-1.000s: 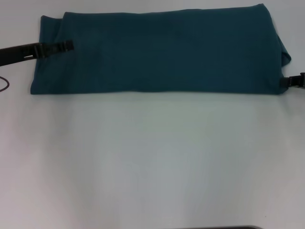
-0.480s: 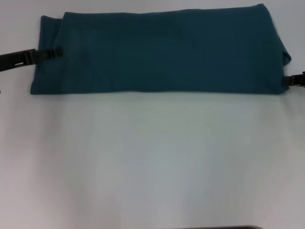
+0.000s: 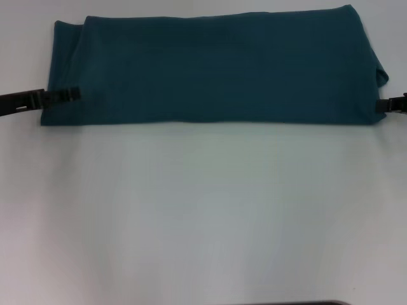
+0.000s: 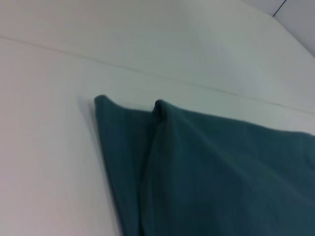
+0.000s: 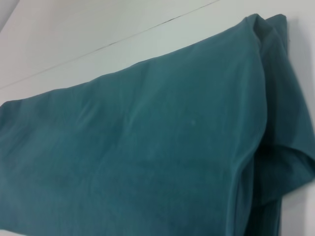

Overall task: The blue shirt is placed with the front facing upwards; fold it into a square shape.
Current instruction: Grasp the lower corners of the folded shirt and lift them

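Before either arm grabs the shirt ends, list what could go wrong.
1. The blue shirt is layered at its left end, with two offset edges showing in the left wrist view; the left gripper may catch only the top layer, so the fold could come apart.
2. The right end is bunched and uneven; the right gripper, right at that edge, may pinch a stray flap and skew the square.
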`<action>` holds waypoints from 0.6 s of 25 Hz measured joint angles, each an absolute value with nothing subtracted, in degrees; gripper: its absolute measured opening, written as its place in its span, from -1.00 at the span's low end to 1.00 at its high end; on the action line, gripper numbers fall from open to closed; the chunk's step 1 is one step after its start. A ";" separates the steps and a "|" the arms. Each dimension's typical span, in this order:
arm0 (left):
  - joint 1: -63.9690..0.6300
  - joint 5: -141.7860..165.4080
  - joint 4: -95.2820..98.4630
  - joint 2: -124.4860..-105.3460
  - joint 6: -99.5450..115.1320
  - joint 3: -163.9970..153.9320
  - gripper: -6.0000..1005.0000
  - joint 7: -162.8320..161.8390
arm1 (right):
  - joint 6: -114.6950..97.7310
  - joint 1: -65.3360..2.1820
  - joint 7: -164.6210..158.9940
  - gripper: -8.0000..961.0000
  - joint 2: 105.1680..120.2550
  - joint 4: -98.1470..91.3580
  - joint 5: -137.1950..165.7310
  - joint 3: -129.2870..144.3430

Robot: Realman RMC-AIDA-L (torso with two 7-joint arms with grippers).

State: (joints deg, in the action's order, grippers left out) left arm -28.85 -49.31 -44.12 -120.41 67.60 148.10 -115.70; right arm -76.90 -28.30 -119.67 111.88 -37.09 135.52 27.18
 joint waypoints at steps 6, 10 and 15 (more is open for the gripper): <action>-28.92 -47.43 -44.11 -120.32 68.06 148.08 0.90 -115.75 | -76.90 -28.30 -119.77 -0.98 111.88 -37.09 135.52 27.11; -29.17 -46.12 -44.11 -120.32 68.52 148.01 0.90 -115.83 | -76.90 -28.42 -119.92 -0.98 111.88 -37.09 135.52 27.19; -29.23 -45.96 -44.42 -120.32 68.90 147.99 0.90 -115.84 | -76.90 -28.57 -120.03 -0.98 111.88 -37.09 135.52 27.25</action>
